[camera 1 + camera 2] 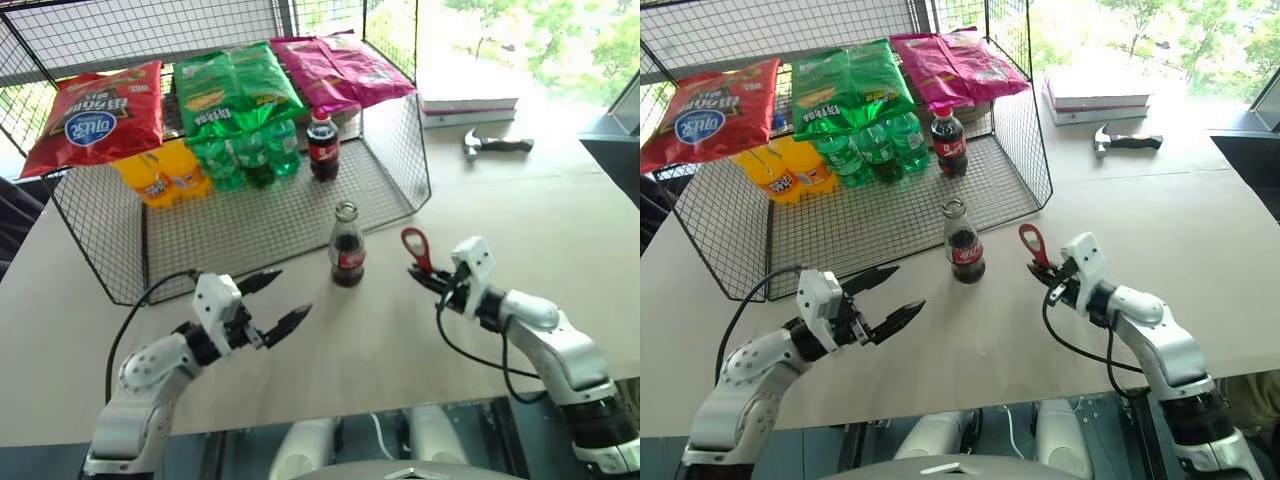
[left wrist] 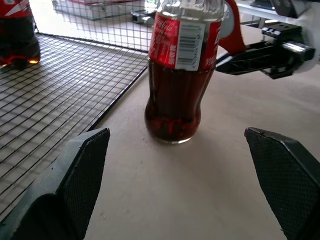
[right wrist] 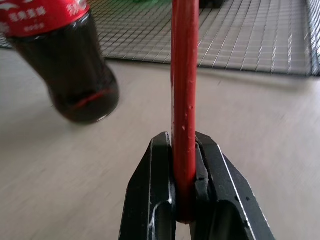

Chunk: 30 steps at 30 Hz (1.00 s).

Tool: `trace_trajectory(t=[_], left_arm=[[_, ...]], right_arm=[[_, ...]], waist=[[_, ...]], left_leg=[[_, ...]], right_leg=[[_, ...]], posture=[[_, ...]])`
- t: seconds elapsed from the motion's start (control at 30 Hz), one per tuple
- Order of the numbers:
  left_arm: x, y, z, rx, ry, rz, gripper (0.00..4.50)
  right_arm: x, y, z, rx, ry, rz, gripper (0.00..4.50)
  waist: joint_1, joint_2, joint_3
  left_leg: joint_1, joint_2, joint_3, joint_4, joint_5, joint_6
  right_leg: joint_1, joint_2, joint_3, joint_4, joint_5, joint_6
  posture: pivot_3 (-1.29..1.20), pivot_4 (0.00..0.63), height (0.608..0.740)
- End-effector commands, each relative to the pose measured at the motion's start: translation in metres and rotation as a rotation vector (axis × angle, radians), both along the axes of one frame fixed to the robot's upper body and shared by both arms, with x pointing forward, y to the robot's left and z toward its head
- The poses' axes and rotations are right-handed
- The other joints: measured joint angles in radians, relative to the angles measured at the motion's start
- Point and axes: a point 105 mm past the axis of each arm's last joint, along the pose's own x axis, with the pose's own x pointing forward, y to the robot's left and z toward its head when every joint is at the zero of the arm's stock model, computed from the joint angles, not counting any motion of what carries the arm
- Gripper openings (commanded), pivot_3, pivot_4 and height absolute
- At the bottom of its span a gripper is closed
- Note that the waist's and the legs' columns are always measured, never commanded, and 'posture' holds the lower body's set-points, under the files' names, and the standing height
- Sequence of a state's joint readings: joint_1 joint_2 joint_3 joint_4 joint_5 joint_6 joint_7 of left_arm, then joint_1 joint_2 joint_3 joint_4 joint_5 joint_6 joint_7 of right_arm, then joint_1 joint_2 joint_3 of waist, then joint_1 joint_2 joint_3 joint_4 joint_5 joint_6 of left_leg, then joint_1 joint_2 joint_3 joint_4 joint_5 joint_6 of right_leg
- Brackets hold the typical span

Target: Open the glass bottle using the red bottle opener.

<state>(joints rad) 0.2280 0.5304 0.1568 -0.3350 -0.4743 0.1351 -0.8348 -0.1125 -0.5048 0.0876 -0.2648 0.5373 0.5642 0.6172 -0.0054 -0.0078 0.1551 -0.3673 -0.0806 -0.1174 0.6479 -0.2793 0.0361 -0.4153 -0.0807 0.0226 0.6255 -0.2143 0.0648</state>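
Tabletop, pale board surface (image 1: 560, 230), viewed from its near edge. Glass bottle (image 1: 347, 246): upright, uncapped as far as can be seen, dark liquid, red label band; stands on bare board just outside the open front edge of the wire basket (image 1: 400, 150), roughly midway along the near half of the table. Red bottle opener (image 1: 416, 248): pinched by its handle between the pressed-together fingers of the right gripper (image 1: 420, 275), ring head raised above the fingers, held just beside the bottle on its right, a narrow gap between them, not touching. Left gripper (image 1: 282, 300): fingers spread wide, nothing between them, pointing toward the bottle from the near left; open board lies between its tips and the bottle's base. Wire basket occupies the far left of the table, its floor carrying a plastic cola bottle (image 1: 322, 146) toward the back right, green bottles (image 1: 245, 155) and orange bottles (image 1: 160, 175) further left, with snack bags in red (image 1: 95, 115), green (image 1: 235, 85) and pink (image 1: 340, 65) along the back. Far right corner: stacked books (image 1: 468, 104) and a hammer (image 1: 497, 145), well apart from the bottle. Bare board runs along the near edge between both grippers and across the right half up to the right edge.
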Motion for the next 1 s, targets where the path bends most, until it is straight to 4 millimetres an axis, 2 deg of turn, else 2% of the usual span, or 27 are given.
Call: trace_trajectory(t=[0.03, 0.07, 0.13, 0.17, 0.27, 0.33, 0.47, 0.5, 0.6, 0.63, 0.77, 1.0], left_arm=[[-0.001, 0.011, -0.001, 0.010, -0.015, 0.068, 4.50], [-0.001, 0.013, -0.004, 0.012, -0.007, 0.083, 4.50], [-0.002, 0.016, -0.006, 0.020, 0.001, 0.098, 4.50], [-0.002, 0.017, -0.006, 0.017, 0.007, 0.109, 4.50], [-0.003, 0.021, -0.009, 0.023, 0.025, 0.128, 4.50], [-0.006, 0.025, -0.012, 0.037, 0.041, 0.130, 4.50], [-0.014, 0.036, -0.015, 0.090, 0.071, 0.129, 4.50], [-0.015, 0.038, -0.015, 0.095, 0.073, 0.127, 4.50], [-0.016, 0.042, -0.015, 0.101, 0.075, 0.124, 4.50], [-0.016, 0.042, -0.014, 0.103, 0.075, 0.124, 4.50], [-0.015, 0.043, -0.014, 0.106, 0.073, 0.124, 4.50], [-0.024, 0.051, -0.015, 0.171, 0.083, 0.144, 4.50]], right_arm=[[-0.010, -0.003, 0.009, 0.071, 0.085, 0.023, 1.19], [-0.012, -0.004, 0.009, 0.082, 0.109, 0.029, 1.59], [-0.014, -0.007, 0.010, 0.092, 0.142, 0.030, 2.82], [-0.014, -0.010, 0.010, 0.089, 0.145, 0.022, 3.06], [-0.015, -0.018, 0.009, 0.085, 0.160, 0.011, 4.40], [-0.016, -0.027, 0.006, 0.069, 0.163, -0.011, 4.46], [-0.030, -0.046, 0.001, -0.065, 0.128, 0.043, 4.46], [-0.033, -0.049, -0.002, -0.143, 0.079, 0.081, 4.46], [-0.022, -0.058, -0.002, -0.474, -0.230, 0.142, 4.46], [-0.018, -0.057, 0.002, -0.510, -0.304, 0.151, 4.46], [-0.008, -0.055, 0.016, -0.446, -0.400, 0.079, 4.46], [-0.032, -0.081, 0.007, -0.396, -0.352, 0.119, 4.46]], waist=[[0.001, 0.000, 0.000], [0.001, 0.000, 0.000], [0.001, 0.000, 0.000], [0.002, 0.000, 0.000], [0.003, 0.000, 0.000], [0.005, 0.000, 0.000], [0.016, -0.001, 0.000], [0.020, 0.000, 0.000], [0.020, -0.001, 0.000], [0.019, -0.001, 0.000], [0.016, -0.002, 0.001], [0.021, -0.002, 0.001]], left_leg=[[0.000, 0.000, 0.000, 0.000, 0.000, 0.000], [0.000, 0.000, 0.000, 0.000, 0.000, 0.000], [0.000, 0.000, 0.000, 0.001, 0.000, 0.000], [0.000, 0.000, 0.000, 0.001, 0.000, 0.000], [0.000, 0.000, 0.000, 0.002, 0.000, 0.000], [0.000, 0.000, 0.000, 0.002, 0.000, 0.000], [0.000, -0.001, 0.000, 0.002, -0.001, 0.001], [0.000, -0.001, 0.000, 0.002, -0.001, 0.001], [-0.001, -0.002, -0.001, 0.002, -0.001, 0.001], [0.000, -0.002, 0.000, 0.003, -0.001, 0.001], [0.001, 0.001, 0.000, 0.003, 0.000, -0.001], [-0.001, 0.000, 0.000, 0.003, 0.001, -0.001]], right_leg=[[0.000, 0.000, 0.000, 0.000, 0.000, 0.000], [0.001, 0.000, -0.001, 0.000, 0.000, 0.000], [0.001, 0.000, -0.001, 0.000, 0.000, 0.000], [0.001, 0.000, -0.002, 0.000, 0.000, 0.000], [0.001, 0.001, -0.002, 0.000, 0.000, 0.001], [0.001, 0.001, -0.003, 0.000, 0.000, 0.001], [0.001, 0.001, -0.003, -0.001, 0.000, 0.001], [0.001, 0.001, -0.003, -0.001, 0.000, 0.001], [0.001, 0.000, -0.005, -0.001, 0.000, 0.001], [0.002, 0.000, -0.005, -0.002, 0.000, 0.002], [0.002, 0.001, -0.003, 0.000, 0.000, 0.001], [0.002, 0.001, -0.004, -0.001, 0.000, 0.001]], posture=[[0.00, 0.150, 0.740], [0.00, 0.150, 0.740], [0.00, 0.150, 0.740], [0.00, 0.150, 0.740], [0.00, 0.150, 0.740], [0.00, 0.150, 0.740], [0.00, 0.150, 0.740], [0.00, 0.150, 0.740], [0.00, 0.150, 0.740], [0.00, 0.150, 0.740], [0.00, 0.150, 0.740], [0.00, 0.150, 0.740]])
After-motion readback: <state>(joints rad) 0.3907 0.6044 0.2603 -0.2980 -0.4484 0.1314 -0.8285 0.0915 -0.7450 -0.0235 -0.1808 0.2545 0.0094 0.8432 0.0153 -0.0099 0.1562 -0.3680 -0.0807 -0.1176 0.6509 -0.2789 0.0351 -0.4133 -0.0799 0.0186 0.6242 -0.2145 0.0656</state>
